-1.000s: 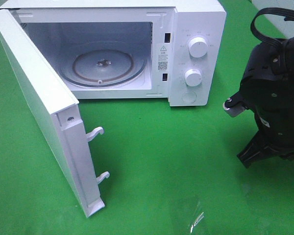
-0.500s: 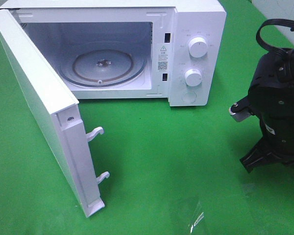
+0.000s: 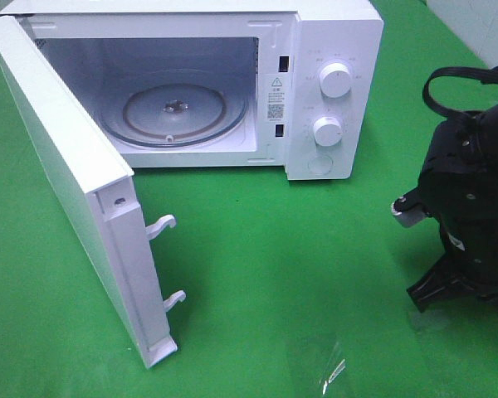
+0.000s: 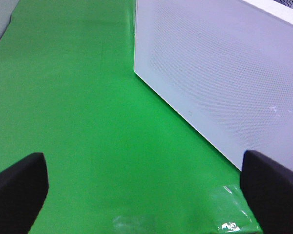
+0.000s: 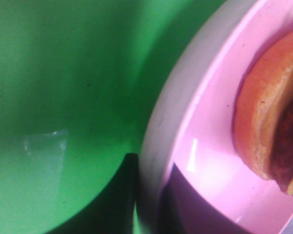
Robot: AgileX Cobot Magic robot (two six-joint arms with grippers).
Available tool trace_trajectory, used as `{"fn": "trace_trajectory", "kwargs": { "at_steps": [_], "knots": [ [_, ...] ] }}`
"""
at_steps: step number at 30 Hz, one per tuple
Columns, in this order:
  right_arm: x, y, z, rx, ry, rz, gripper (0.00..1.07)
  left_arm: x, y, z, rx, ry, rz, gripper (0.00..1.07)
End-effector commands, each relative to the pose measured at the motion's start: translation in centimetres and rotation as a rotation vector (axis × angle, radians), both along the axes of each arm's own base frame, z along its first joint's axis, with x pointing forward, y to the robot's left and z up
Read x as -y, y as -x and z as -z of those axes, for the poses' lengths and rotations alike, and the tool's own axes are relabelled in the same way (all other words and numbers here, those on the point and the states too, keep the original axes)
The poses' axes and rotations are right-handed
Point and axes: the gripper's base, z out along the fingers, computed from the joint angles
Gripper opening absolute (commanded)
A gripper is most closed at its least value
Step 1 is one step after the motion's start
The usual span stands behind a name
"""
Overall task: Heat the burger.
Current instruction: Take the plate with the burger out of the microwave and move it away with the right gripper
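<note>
Pink plate [image 5: 210, 161] with burger [image 5: 268, 117] pinched in narrow right jaws; left jaws wide, idle. Keep plate level, carry toward open microwave [image 3: 332, 91] turntable [image 3: 174, 112].

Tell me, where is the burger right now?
Only the right wrist view shows the burger: it sits on a pink plate gripped at its rim, over the green table.

The burger [image 5: 271, 126] is cut off at the right wrist view's edge, and the pink plate [image 5: 210, 161] beneath it is blurred.
</note>
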Motion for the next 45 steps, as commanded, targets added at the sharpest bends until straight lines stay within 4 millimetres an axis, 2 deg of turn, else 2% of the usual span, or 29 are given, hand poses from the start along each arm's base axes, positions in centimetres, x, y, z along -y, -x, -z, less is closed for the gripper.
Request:
{"fn": "trace_trajectory", "kwargs": {
  "at_steps": [1,8,14,19,25,27,32,34,39,41,44,45],
  "knots": [
    [0.2,0.0,0.4,-0.009,0.022,0.005,0.02,0.0,0.1,0.0,0.001,0.002,-0.006,1.0],
    [0.1,-0.2,0.6,0.01,0.004,-0.001,0.03,0.0,0.1,0.0,0.001,0.002,-0.006,1.0],
    [0.1,-0.2,2.0,-0.033,0.026,0.001,0.06,0.0,0.1,0.0,0.001,0.002,-0.006,1.0],
    [-0.1,-0.2,2.2,-0.022,0.005,0.012,0.08,0.0,0.1,0.0,0.001,0.002,-0.006,1.0],
    [-0.2,-0.2,2.0,-0.012,-0.017,0.022,0.18,0.0,0.1,0.0,0.001,0.002,-0.006,1.0],
    [-0.4,-0.2,1.0,0.016,-0.044,0.027,0.34,0.0,0.1,0.0,0.001,0.002,-0.006,1.0],
    [-0.4,-0.1,0.0,0.041,-0.069,0.025,0.43,0.0,0.1,0.0,0.001,0.002,-0.006,1.0],
    [-0.5,-0.1,-1.6,0.074,-0.1,0.0,0.5,0.0,0.1,0.0,0.001,0.002,-0.006,1.0],
    [-0.5,0.0,-2.7,0.099,-0.124,-0.018,0.52,0.0,0.1,0.0,0.001,0.002,-0.006,1.0],
    [-0.8,0.3,-4.5,0.136,-0.192,-0.062,0.56,0.0,0.1,0.0,0.001,0.002,-0.006,1.0],
    [-0.9,0.5,-5.4,0.151,-0.231,-0.098,0.6,0.0,0.1,0.0,0.001,0.002,-0.006,1.0],
    [-1.1,0.7,-6.4,0.169,-0.27,-0.141,0.64,0.0,0.1,0.0,0.001,0.002,-0.006,1.0]
  ]
}}
